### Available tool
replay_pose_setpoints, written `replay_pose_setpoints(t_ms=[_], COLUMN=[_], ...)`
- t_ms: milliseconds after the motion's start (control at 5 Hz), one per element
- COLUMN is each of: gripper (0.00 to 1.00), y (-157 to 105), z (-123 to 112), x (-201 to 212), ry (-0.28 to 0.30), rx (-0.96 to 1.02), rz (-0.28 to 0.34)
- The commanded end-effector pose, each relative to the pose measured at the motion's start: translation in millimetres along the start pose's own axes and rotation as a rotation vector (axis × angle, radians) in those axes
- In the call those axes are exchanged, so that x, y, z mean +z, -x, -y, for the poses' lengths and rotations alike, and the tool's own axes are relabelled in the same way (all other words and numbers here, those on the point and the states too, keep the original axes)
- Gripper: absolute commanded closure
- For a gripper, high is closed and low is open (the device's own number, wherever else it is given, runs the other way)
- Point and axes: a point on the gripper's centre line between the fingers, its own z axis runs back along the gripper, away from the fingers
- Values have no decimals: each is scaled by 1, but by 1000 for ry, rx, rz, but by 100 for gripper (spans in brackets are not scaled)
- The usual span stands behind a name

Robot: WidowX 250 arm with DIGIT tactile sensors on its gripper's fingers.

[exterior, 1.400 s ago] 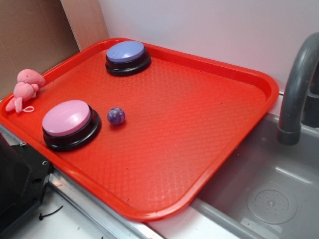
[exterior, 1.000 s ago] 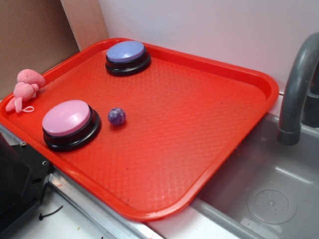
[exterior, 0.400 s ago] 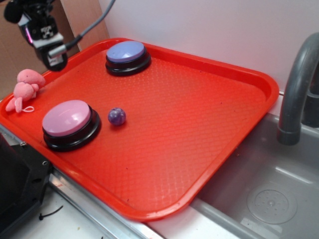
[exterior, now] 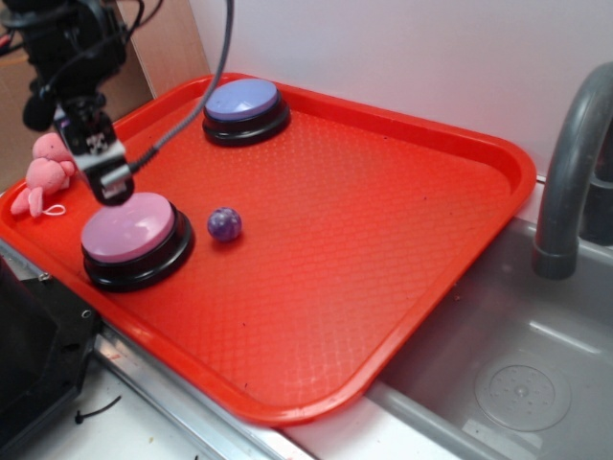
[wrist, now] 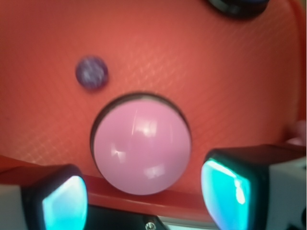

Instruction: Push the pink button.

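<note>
A red plastic tray with a fine diamond-embossed floor and a raised, rounded rim fills most of the exterior view, set against a white wall with a grey sink basin and a curved grey faucet off its right edge. The pink button sits near the tray's front-left corner: a smooth, glossy light-pink dome on a black round base, catching soft highlights in the wrist view. Just beside it to the right lies a small speckled purple ball, apart from the base. At the tray's far edge stands a second button with a lavender-blue top on the same kind of black base. A small pink plush toy rests at the tray's left rim. The gripper hangs above the far-left part of the pink dome; whether it touches the dome cannot be told from the exterior view. In the wrist view its two fingers, dark blocks with teal-lit inner faces, stand spread wide to either side of the dome and hold nothing. The centre and right of the tray floor are bare textured plastic, while the rim runs close along the pink button's near side.
</note>
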Motion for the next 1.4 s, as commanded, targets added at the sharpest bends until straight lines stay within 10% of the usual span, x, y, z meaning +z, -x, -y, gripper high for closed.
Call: replay_pose_setpoints(t_ms=[0,1200], gripper=[0,0], y=[-7,-34], z=[-3,-4], x=[-21,-6], ry=[19,-11], rx=[-5,-18], rz=[35,-83])
